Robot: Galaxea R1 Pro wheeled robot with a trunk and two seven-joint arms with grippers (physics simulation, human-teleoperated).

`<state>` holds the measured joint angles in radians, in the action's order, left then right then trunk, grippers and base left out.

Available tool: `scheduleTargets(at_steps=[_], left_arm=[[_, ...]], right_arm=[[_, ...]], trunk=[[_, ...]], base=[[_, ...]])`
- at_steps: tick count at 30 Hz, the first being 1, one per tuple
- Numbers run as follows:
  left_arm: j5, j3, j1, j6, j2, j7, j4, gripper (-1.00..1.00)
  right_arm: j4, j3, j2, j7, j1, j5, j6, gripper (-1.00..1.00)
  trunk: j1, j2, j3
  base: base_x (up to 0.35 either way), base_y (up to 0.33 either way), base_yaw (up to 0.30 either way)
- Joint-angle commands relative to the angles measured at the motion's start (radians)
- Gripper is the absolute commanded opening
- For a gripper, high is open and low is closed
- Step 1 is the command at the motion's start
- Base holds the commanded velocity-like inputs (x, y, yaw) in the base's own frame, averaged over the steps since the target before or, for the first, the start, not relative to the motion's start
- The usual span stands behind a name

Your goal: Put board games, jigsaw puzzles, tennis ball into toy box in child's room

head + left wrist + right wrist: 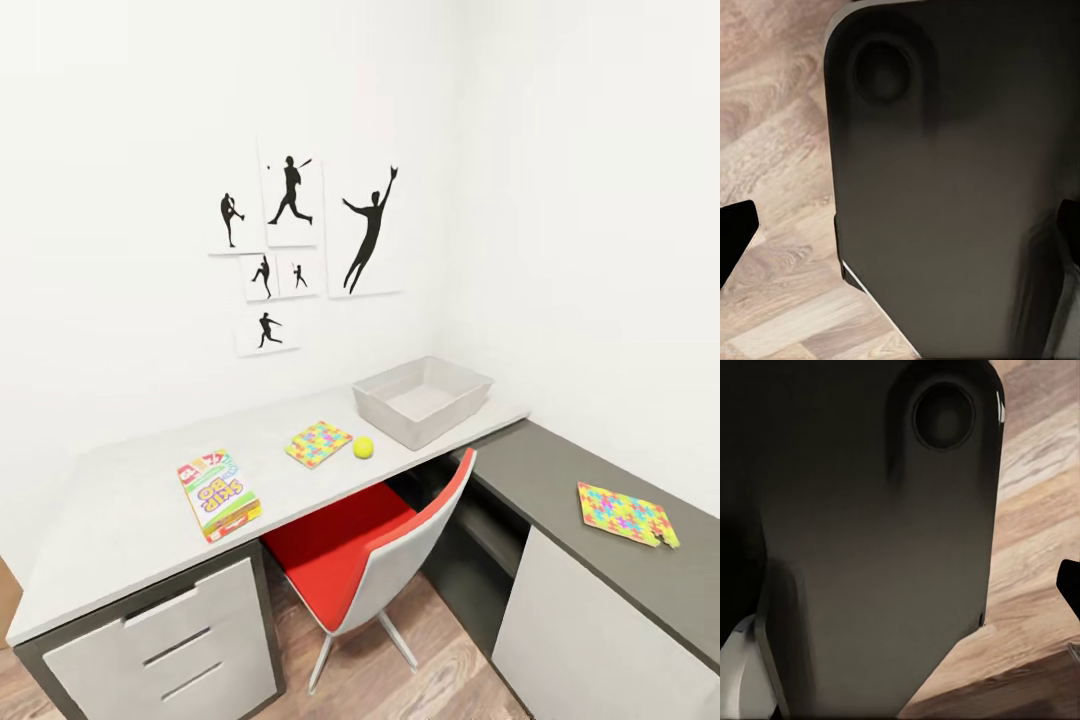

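In the head view, the table (120, 500) holds the green-white-red Skip-Bo board game (219, 495) near its front edge. A jigsaw puzzle (319, 443) lies to its right, with the tennis ball (363, 447) just beside it. The light grey toy box (423, 400) stands in the far corner, with nothing showing inside. A second jigsaw puzzle (627, 514) lies on the lower dark grey side section. My left gripper (900, 232) and right gripper (900, 592) hang open over the robot's dark base and the wood floor. The bed is out of view.
A red and white swivel chair (375, 560) is pushed under the desk between the white drawers (165, 650) and the side section (560, 470). Black sports-silhouette pictures (300, 240) hang on the white wall. Wood-plank floor (440, 670) shows below.
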<state>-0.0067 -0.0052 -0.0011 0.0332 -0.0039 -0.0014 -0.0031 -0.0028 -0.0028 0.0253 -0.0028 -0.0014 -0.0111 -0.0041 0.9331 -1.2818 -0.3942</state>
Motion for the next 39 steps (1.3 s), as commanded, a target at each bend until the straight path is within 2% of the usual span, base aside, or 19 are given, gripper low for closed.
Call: scheduleTargets(at_steps=[1,39], left_arm=[[-0.001,-0.001,0.0,0.003,0.0,0.0,0.0,1.0],[-0.001,-0.002,0.0,0.047,0.007,0.0,0.0,1.0]], right_arm=[[0.0,0.0,0.0,0.0,0.0,-0.001,0.0,1.0],[0.0,0.0,-0.005,0.0,0.0,-0.001,-0.001,1.0]], trunk=[[-0.004,0.007,0.002],[-0.15,0.273,0.122]], base=[[0.0,0.0,-0.279],[0.0,0.0,-0.279]])
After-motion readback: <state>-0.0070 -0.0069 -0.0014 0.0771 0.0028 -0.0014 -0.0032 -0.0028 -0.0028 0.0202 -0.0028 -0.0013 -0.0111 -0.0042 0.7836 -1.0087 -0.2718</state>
